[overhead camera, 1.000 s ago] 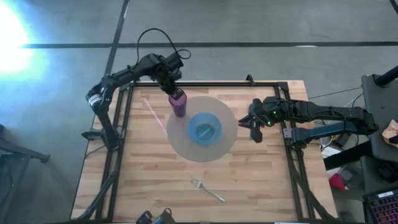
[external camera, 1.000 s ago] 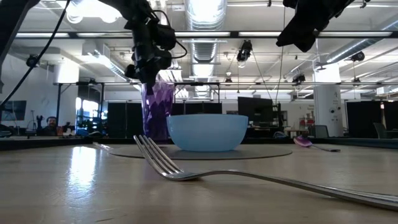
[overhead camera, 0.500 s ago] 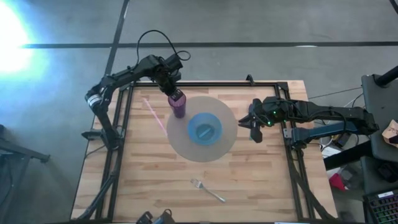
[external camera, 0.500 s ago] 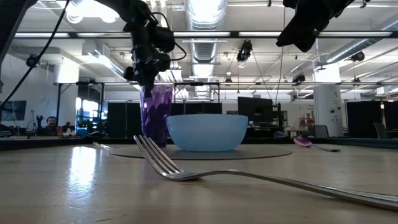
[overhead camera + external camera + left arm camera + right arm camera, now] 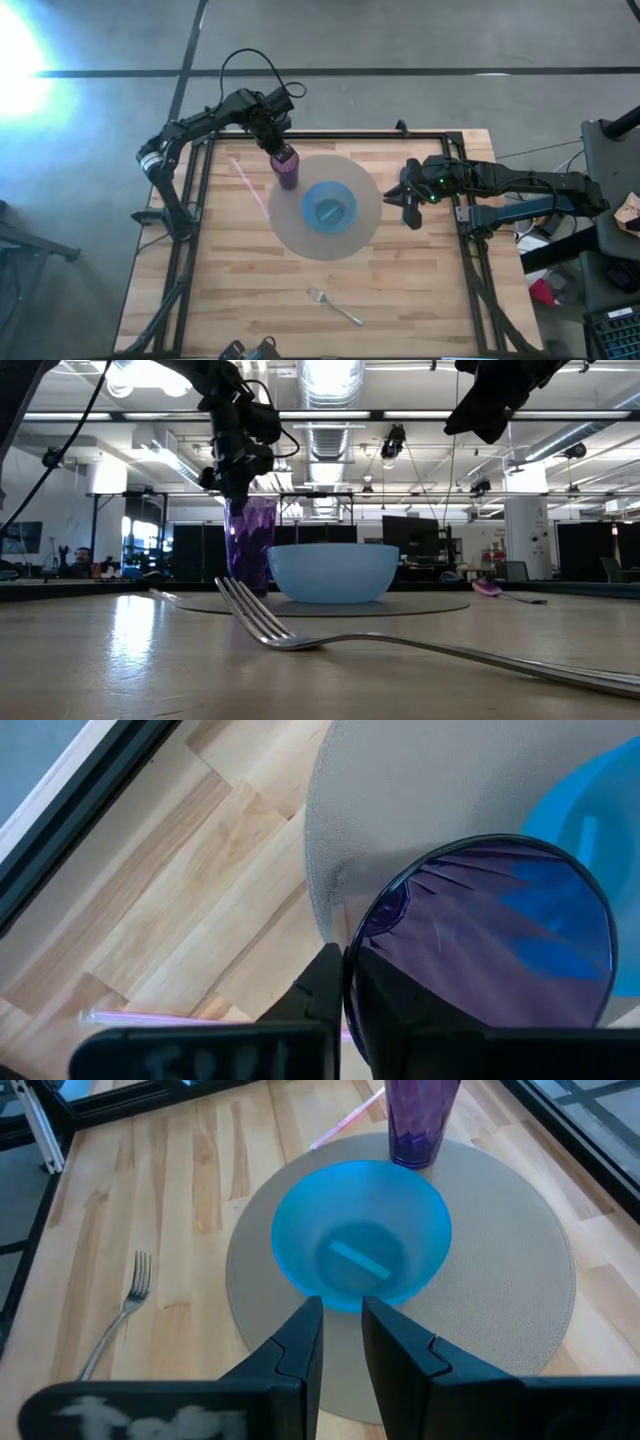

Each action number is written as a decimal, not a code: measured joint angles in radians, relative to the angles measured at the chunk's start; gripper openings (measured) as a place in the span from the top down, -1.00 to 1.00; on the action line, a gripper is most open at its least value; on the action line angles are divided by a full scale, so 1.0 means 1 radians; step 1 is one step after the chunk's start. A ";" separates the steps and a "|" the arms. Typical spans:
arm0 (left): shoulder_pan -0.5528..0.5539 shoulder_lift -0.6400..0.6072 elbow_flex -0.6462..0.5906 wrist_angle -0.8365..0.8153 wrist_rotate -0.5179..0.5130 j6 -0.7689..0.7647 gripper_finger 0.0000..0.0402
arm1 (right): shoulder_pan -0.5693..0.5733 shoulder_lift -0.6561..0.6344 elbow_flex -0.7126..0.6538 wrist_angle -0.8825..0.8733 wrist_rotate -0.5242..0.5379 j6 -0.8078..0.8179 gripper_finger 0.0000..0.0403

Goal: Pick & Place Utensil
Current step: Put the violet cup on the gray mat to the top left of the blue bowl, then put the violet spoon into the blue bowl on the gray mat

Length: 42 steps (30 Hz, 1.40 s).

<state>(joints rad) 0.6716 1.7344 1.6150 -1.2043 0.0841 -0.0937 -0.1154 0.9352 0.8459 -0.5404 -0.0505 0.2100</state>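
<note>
Wood, plastic and metal on your tabletop

Your tabletop [image 5: 250, 280] is pale planked wood with a smooth, faintly sheeny finish; at the centre of the high view lies a round mat [image 5: 352, 232], grey, matt and finely grained. On it, the bowl [image 5: 330, 209] looks like smooth blue plastic, the tumbler [image 5: 288, 168] translucent purple plastic with a ribbed wall. Lower centre, the fork [image 5: 334, 306] is polished, reflective metal. The claws look like dark matt plastic.
</note>
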 joint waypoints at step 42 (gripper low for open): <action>-0.001 -0.039 0.324 -0.289 0.010 0.014 0.30 | 0.000 -0.033 0.000 -0.003 0.000 0.011 0.66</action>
<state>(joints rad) 0.6708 1.6958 1.9388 -1.4933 0.0945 -0.0801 -0.1158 0.9018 0.8463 -0.5434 -0.0505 0.2206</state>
